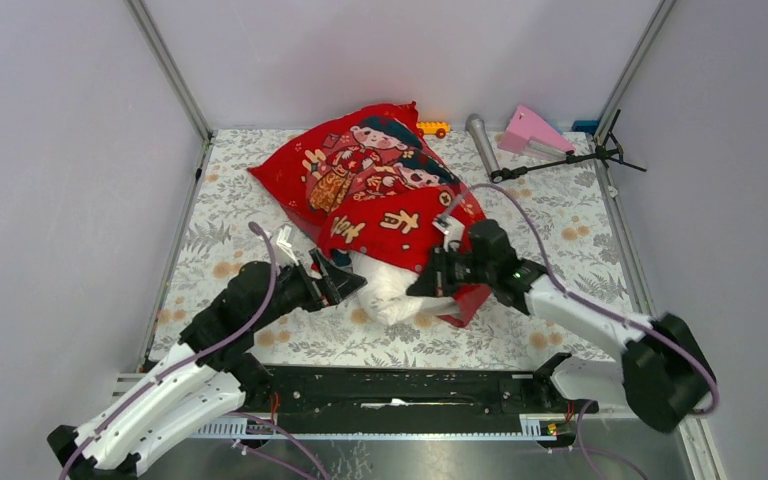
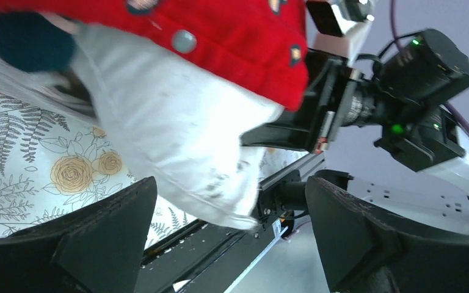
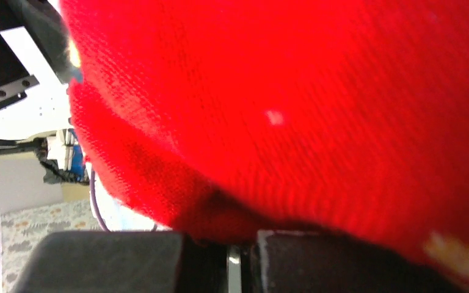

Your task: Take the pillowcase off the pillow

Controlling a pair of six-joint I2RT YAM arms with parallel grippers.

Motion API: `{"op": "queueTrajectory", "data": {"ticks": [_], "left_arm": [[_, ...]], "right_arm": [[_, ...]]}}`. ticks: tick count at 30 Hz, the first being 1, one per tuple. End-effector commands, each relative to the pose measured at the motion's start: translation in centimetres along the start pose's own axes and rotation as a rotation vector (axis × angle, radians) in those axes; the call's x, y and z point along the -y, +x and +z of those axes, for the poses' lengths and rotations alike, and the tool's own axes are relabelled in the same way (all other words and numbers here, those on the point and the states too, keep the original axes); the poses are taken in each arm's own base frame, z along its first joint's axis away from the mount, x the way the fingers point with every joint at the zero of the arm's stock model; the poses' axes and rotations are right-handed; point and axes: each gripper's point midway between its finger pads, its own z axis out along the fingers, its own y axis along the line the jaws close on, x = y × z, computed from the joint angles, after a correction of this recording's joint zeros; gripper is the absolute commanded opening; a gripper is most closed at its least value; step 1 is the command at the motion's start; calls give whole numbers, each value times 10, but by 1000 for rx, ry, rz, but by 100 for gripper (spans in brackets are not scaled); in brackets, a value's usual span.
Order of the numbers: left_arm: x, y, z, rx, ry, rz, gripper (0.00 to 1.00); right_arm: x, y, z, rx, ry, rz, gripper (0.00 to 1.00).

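The pillowcase (image 1: 380,185) is covering most of the pillow (image 1: 392,292). Only the pillow's white near end is showing, poking out of the red opening toward the arm bases. In the right wrist view red cloth is filling almost everything. The right gripper (image 3: 235,259) is showing only as two dark fingers (image 3: 110,262) pressed nearly together, and it is holding the pillowcase hem, which is bunching into the thin slit between them. The pinch itself is sitting in shadow.

The left gripper (image 2: 229,207) is standing wide, with the pillow's bare corner between its fingers; whether they are touching it I cannot tell.

The floral table cloth (image 1: 230,240) is lying open left and right of the pillow, with a narrower strip near the arms. The pillowcase's far corner is reaching the back wall. A yellow toy (image 1: 433,128), a grey cylinder (image 1: 480,140), a pink wedge (image 1: 532,130) and a black stand (image 1: 560,160) are sitting along the back, right of the pillowcase's far end, well apart from both grippers.
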Motion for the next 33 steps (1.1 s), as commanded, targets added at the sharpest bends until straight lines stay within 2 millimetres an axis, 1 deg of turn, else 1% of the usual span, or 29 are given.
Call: {"op": "queueTrajectory", "data": {"ticks": [1,2,4,5,7,8,9,11,13,15,17,18,20,22,25,26,31,32,33], "left_arm": [[0,-11,-11,69,-13,-69,99],[-1,-9,-11,68,-16,-78,99],[-5,-5,-10,58,-22,-100,99],[-7,-3,-9,49,-25,-110,99],[-13,3,-6,35,-35,-132,99],[-17,6,-5,31,-44,-144,99],[-22,8,-3,29,-54,-155,99],[-30,12,0,29,-71,-166,99],[-40,15,1,32,-108,-176,99],[-52,15,3,53,-152,-175,99],[-52,18,5,45,-134,-168,99],[-49,18,7,44,-110,-162,99],[-39,26,12,4,-36,-161,99],[-34,31,18,-25,5,-171,99],[-30,35,29,-49,33,-181,99],[-28,35,32,-51,39,-182,99],[-22,33,50,-63,63,-191,99],[-22,32,52,-60,64,-190,98],[-22,29,53,-50,63,-189,94]], "right_arm": [[-56,-40,37,11,-168,-119,2],[-62,-40,40,-2,-193,-126,12],[-67,-42,39,9,-209,-134,44],[-66,-43,37,23,-197,-145,57],[-59,-44,29,58,-144,-183,76],[-54,-44,24,75,-107,-199,83],[-48,-44,18,85,-62,-215,87],[-35,-43,6,98,32,-244,89],[-19,-36,-9,95,135,-260,89],[-8,-29,-24,96,208,-276,90],[-1,-22,-37,105,247,-290,91],[3,-20,-42,113,264,-293,91],[11,-16,-50,135,303,-290,92],[23,-13,-54,153,352,-275,94],[45,-11,-57,155,460,-238,98],[50,-10,-57,151,484,-230,99],[64,-16,-58,173,557,-223,99],[66,-17,-58,180,568,-220,97],[69,-17,-58,185,581,-218,95]]}}
